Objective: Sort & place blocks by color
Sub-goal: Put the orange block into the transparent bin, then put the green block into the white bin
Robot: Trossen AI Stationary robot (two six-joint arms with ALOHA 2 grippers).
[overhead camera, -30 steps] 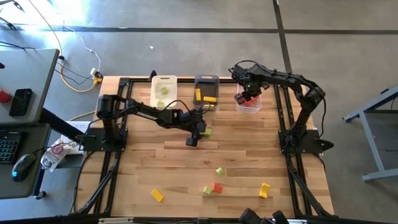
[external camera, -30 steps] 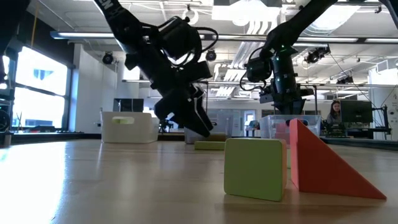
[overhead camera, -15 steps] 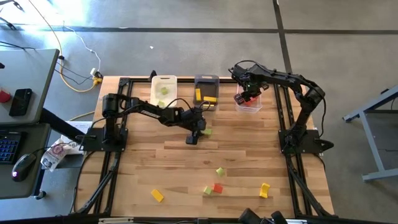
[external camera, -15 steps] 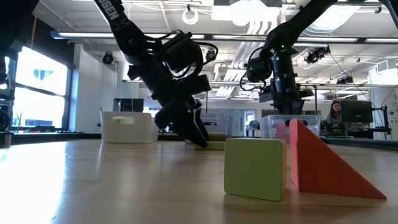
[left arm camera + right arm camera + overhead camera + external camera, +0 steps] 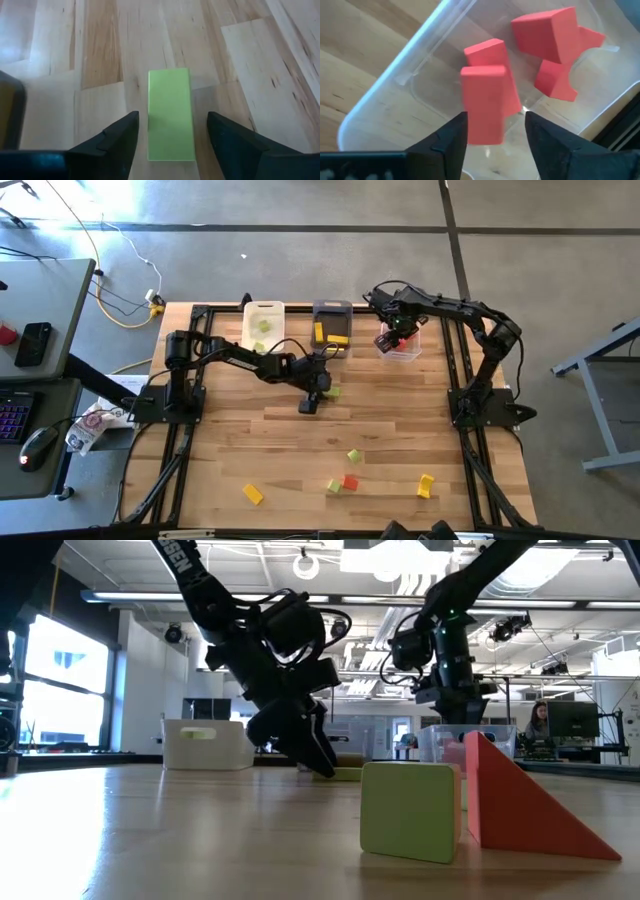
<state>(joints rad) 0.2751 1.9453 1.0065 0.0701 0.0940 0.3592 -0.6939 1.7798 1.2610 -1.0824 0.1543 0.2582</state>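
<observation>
Left gripper (image 5: 170,132) is down at mid-table, jaws spread either side of a light green bar (image 5: 170,115) lying flat on the wood, not pinching it. Right gripper (image 5: 492,132) hangs over the clear bin (image 5: 400,345), jaws spread, a red block (image 5: 485,102) between the fingers, more red blocks (image 5: 555,50) in the bin. Loose blocks (image 5: 349,481) sit near the front edge.

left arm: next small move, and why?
Probably close the left end effector on the light green rectangular block. The wrist view shows the block lying flat on the wooden table, centred between the two dark fingers with a gap on each side, so it is straddled but not yet gripped. Then lift.
</observation>
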